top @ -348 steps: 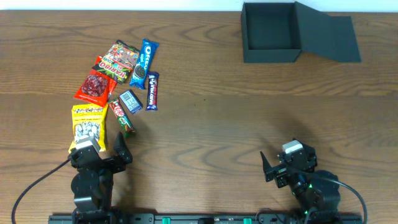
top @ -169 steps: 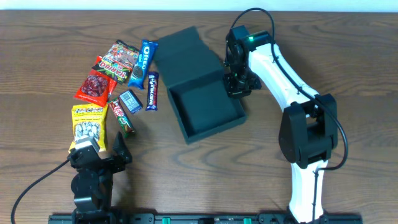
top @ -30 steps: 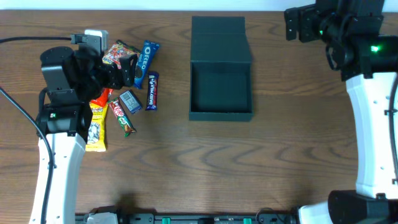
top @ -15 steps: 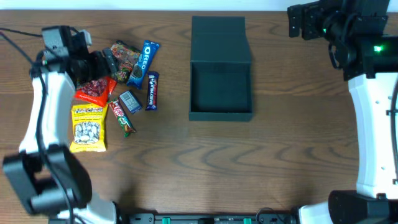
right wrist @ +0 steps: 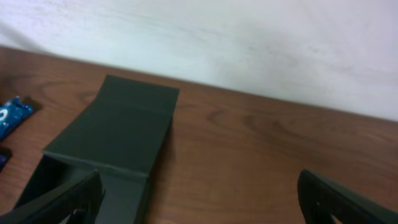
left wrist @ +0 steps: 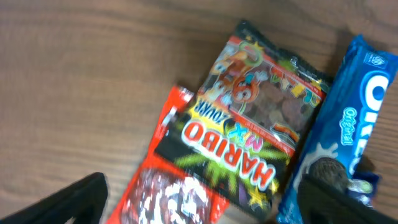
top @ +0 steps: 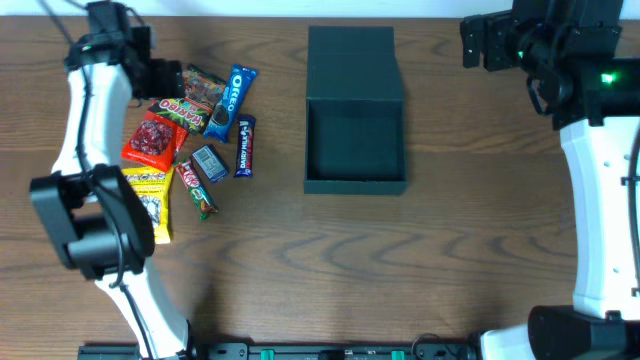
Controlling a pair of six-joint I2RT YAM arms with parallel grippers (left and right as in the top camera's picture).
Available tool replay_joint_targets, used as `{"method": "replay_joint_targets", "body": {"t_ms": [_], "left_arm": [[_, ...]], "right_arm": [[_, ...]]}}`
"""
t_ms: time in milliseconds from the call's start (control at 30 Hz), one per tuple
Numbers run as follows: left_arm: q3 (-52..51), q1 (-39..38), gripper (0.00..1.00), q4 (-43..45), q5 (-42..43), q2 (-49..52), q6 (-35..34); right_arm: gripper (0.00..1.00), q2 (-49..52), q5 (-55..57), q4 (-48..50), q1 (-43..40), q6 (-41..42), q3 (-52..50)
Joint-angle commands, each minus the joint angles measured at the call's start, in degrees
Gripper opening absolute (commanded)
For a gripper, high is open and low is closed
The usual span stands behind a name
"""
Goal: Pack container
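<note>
The container [top: 355, 150] is a dark grey-green square box standing open and empty in the middle of the table, its flap lid [top: 355, 62] lying flat behind it. It also shows in the right wrist view [right wrist: 118, 134]. My left gripper [top: 167, 77] is open and empty, low over the left end of a pile of snack packets. The left wrist view shows its open gripper [left wrist: 205, 211] over a Haribo packet [left wrist: 249, 124], a red packet [left wrist: 180, 196] and a blue Oreo pack [left wrist: 351, 134]. My right gripper [top: 480, 40] is open and empty, high at the back right of the container.
The snack pile holds the Haribo packet [top: 195, 95], the Oreo pack [top: 228, 102], the red packet [top: 153, 140], a purple chocolate bar [top: 244, 146], a small blue packet [top: 209, 162], a red bar [top: 197, 188] and a yellow seed packet [top: 152, 205], partly under my left arm.
My left arm has swung towards the table's back edge and its gripper now sits by the Haribo packet's left end. The right arm has risen and the container has moved from the back right to the middle of the table.
</note>
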Motion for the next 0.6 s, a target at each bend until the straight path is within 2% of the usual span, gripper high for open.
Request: {"method": "replay_joint_targets", "body": {"t_ms": [0,100,300,567], "left_arm": [[2.69,-0.44,0.91,0.09,-2.91,3.89,4.94],[4.04,-0.83,0.89,0.79,0.52,5.95,7.26],[4.37,-1.25,0.86,4.5,0.55,9.07,7.48],[4.37,-1.27,0.84,5.57,5.05,11.91,9.35]], "right_arm": [[0.99,0.13,-0.44,-0.7,-0.26,1.51,-0.07],[0.99,0.13,-0.44,-1.33,-0.26,1.51,-0.11],[0.99,0.13,-0.42,-2.45,-0.26,1.51,-0.13],[0.99,0.13,-0.42,-3.43,-0.26,1.51,-0.37]]}}
